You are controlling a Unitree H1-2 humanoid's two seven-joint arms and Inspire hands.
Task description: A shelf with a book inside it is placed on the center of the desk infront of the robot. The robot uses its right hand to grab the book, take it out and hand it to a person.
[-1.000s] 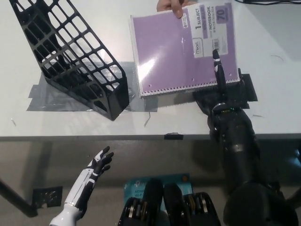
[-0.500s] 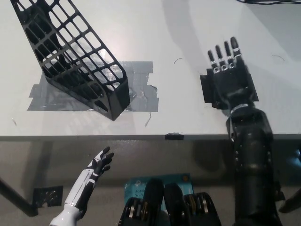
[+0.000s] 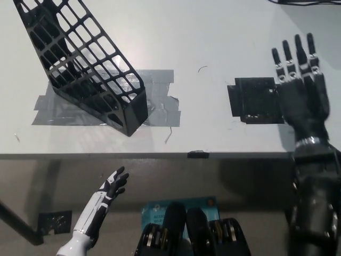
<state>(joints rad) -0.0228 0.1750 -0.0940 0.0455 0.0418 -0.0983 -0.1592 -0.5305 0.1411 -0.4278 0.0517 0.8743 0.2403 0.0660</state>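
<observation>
Two hands are in view and neither holds anything. Nearest, below the desk edge at the lower left, the white left hand (image 3: 112, 186) hangs with its fingers spread apart; its forearm is cut off by the bottom of the picture. At the right, the black right arm rises from the bottom corner, partly cropped by the right edge, and the right hand (image 3: 301, 88) lies flat over the desk (image 3: 213, 42) with its fingers straight and slightly apart, gripping nothing. Just beside it, to its left, sits a dark square patch (image 3: 254, 100) stuck to the desk surface; what it is made of is hard to tell, perhaps tape. A small dark mark (image 3: 197, 154) sits on the front desk edge.

Farther back on the left, the black lattice shelf (image 3: 80, 64) stands tilted on strips of grey tape (image 3: 106, 104); its upper end is cut off by the top of the picture. Through the open grid only the desk and tape show, so the shelf appears empty. No book can be seen anywhere in the picture. A dark cable (image 3: 303, 2) crosses the far right top corner, mostly out of frame.
</observation>
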